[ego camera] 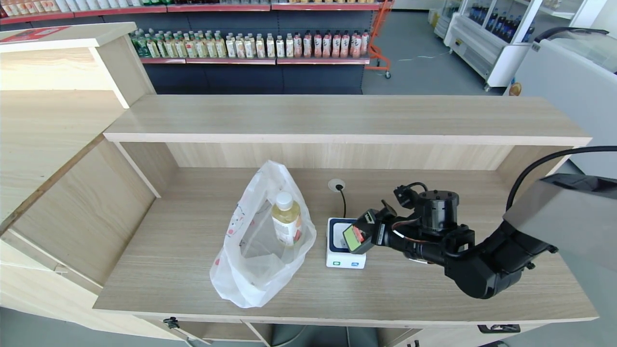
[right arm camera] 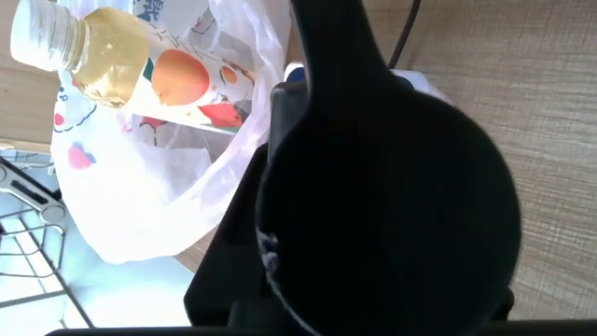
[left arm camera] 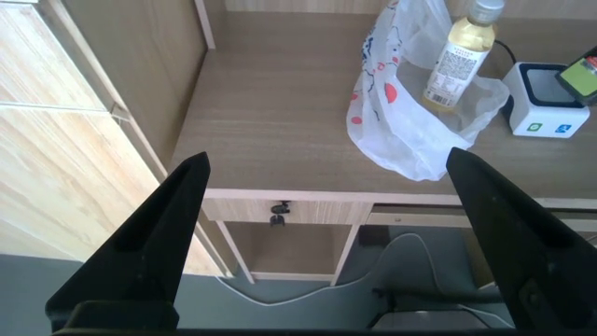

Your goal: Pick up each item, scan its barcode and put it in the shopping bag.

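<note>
Item (ego camera: 355, 239), green with red patch, in right tool (ego camera: 361, 232) over scanner (ego camera: 345, 260)

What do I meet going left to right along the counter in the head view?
shopping bag → bottle standing inside it → scanner → right pincer, shut on a green item over the scanner's right side.
</note>
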Tool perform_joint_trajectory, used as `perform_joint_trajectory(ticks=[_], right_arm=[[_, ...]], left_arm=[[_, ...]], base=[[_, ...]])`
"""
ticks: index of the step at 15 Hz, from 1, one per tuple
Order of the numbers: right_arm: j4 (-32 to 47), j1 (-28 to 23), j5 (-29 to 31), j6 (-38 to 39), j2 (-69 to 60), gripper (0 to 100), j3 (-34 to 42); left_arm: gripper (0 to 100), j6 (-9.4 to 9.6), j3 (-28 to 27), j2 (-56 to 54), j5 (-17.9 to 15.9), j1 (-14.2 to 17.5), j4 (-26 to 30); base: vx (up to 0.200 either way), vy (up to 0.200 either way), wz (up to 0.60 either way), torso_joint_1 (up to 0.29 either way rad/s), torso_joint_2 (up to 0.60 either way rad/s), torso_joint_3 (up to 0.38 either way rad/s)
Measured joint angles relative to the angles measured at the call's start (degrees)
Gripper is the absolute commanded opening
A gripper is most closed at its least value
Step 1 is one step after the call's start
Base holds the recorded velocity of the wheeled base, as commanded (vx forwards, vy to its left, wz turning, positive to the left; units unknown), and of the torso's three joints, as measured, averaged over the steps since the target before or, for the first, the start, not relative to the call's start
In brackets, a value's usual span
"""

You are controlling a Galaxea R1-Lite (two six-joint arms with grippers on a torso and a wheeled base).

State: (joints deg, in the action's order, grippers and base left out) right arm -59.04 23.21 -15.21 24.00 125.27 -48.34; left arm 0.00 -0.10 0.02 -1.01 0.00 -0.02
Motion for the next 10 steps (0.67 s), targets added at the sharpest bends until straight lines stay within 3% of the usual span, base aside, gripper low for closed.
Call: perform_joint_trajectory(ticks=[10], right_arm=[[-2.79, 1.10, 0.02, 0.00, 3.58, 0, -2.33]], left_arm=[[100, 0.00, 0.00, 0.00, 0.01, 0.00, -0.02]], base=[[0.000, 0.000, 0.00, 0.000, 0.00, 0.000]])
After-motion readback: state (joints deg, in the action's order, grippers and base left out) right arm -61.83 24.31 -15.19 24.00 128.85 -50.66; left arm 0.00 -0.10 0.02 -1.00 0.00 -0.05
